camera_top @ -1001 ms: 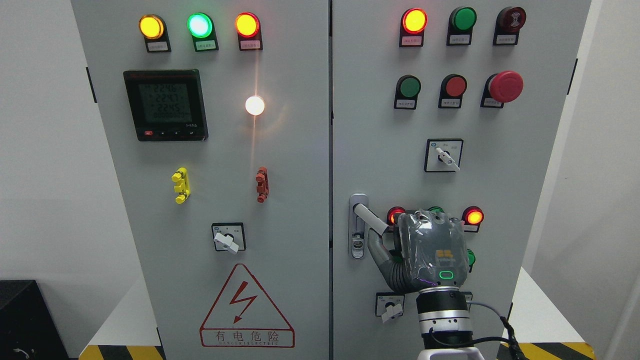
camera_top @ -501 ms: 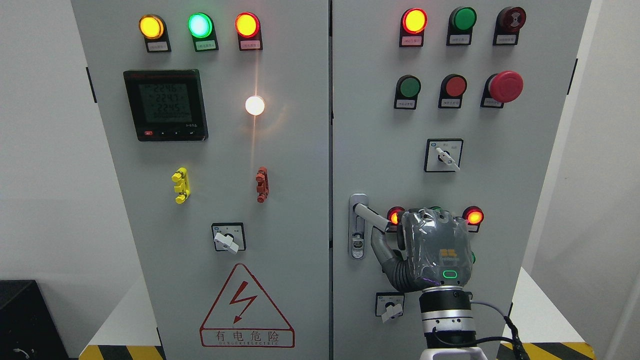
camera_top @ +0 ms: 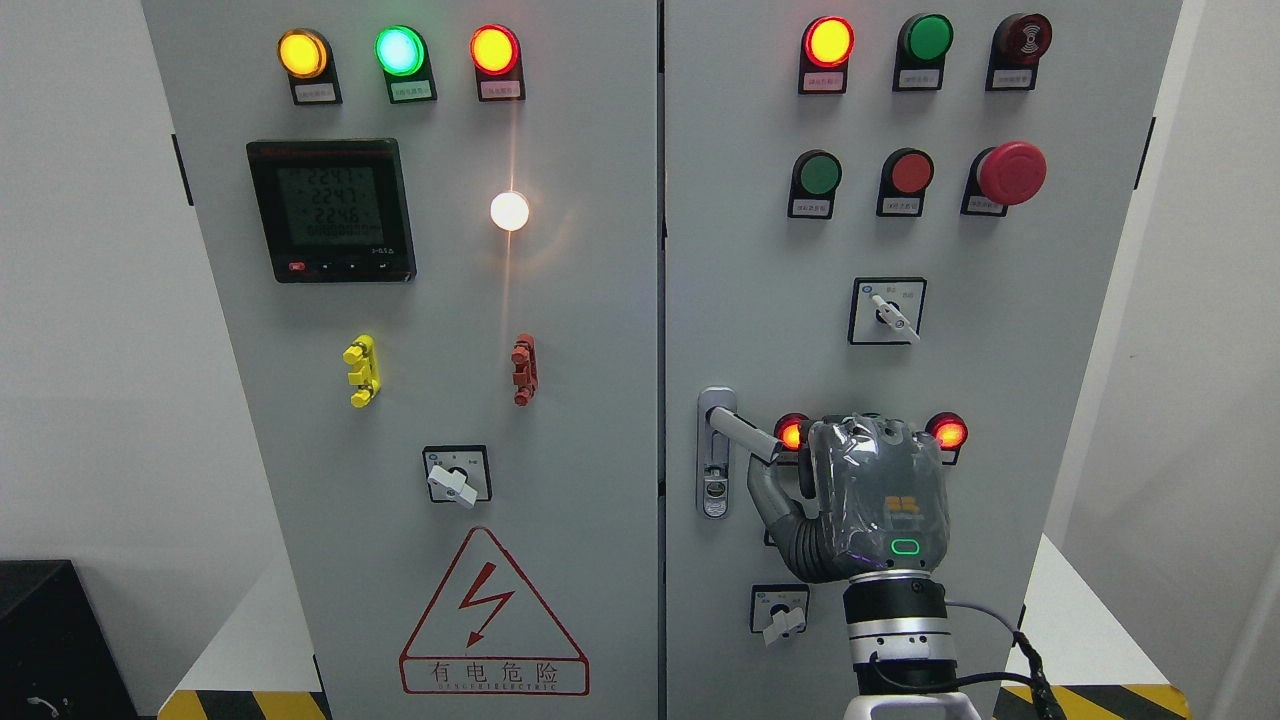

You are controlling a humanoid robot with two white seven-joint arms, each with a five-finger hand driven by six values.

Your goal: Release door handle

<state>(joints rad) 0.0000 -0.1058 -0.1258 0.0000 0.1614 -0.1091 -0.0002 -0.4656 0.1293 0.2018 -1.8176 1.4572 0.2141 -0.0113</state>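
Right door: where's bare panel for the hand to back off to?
Bare: between selector switch and door handle, and right of the robot hand to the door edge. Crowded: lit red lamps around the hand, lower selector beneath.

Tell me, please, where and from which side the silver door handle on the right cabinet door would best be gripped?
Grip the door handle on its free lever, the bar slanting down and right from the pivot plate. Come from the right and front, as the right hand does, wrapping fingers around the bar's outer end, probably for the most leverage.
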